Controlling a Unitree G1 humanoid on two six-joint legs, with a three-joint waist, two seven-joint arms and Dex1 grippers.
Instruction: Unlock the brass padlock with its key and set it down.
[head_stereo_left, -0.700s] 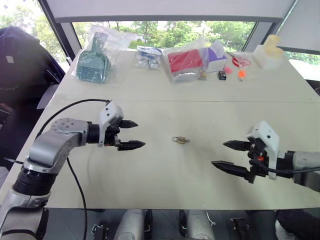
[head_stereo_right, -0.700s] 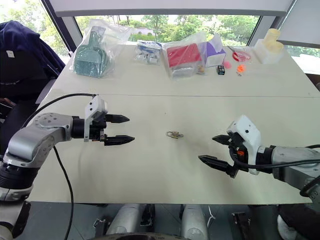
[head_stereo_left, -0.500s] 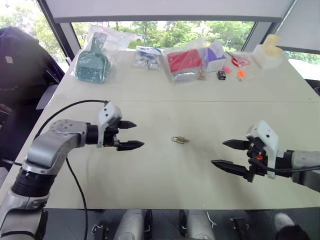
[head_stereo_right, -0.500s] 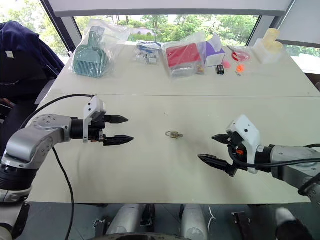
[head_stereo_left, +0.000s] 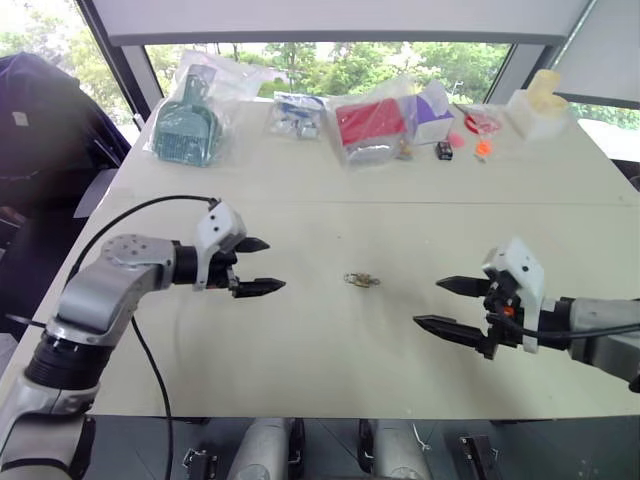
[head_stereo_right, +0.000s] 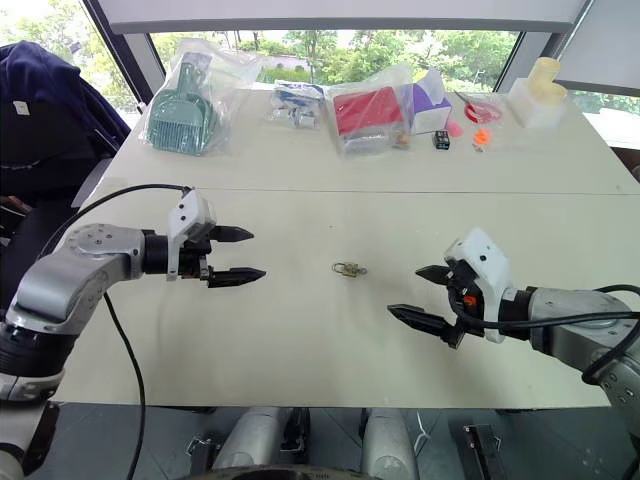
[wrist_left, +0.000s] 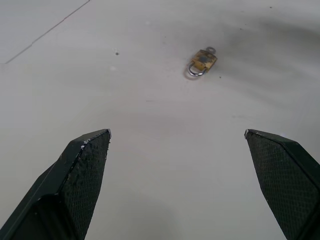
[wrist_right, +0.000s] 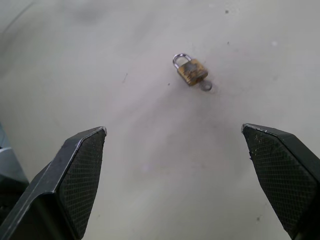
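Note:
The brass padlock (head_stereo_left: 361, 280) lies flat on the pale table (head_stereo_left: 330, 360), midway between my two grippers. It is tiny, with a yellow body and a thin silvery shackle (wrist_right: 180, 58). A small metal ring, the key's head (wrist_right: 206, 86), sticks out at its bottom end. My left gripper (head_stereo_left: 272, 265) hovers to the padlock's left, open, its fingers pointing at it with nothing between them. To the padlock's right and slightly nearer, my right gripper (head_stereo_left: 428, 302) is open and empty too. Both wrist views look past wide-spread fingertips (wrist_left: 92, 150) (wrist_right: 85, 150) at the padlock (wrist_left: 201, 62), well ahead of them.
Along the table's far edge lie a bagged teal brush (head_stereo_left: 186, 128), a bag of small parts (head_stereo_left: 297, 114), a bagged red box (head_stereo_left: 370, 124), a purple box (head_stereo_left: 433, 108), black and orange trinkets (head_stereo_left: 462, 146) and a white container (head_stereo_left: 538, 108). A black cable (head_stereo_left: 150, 350) trails from my left arm.
My right gripper has crept a little to the left, toward the padlock. The left gripper and the padlock have stayed in place.

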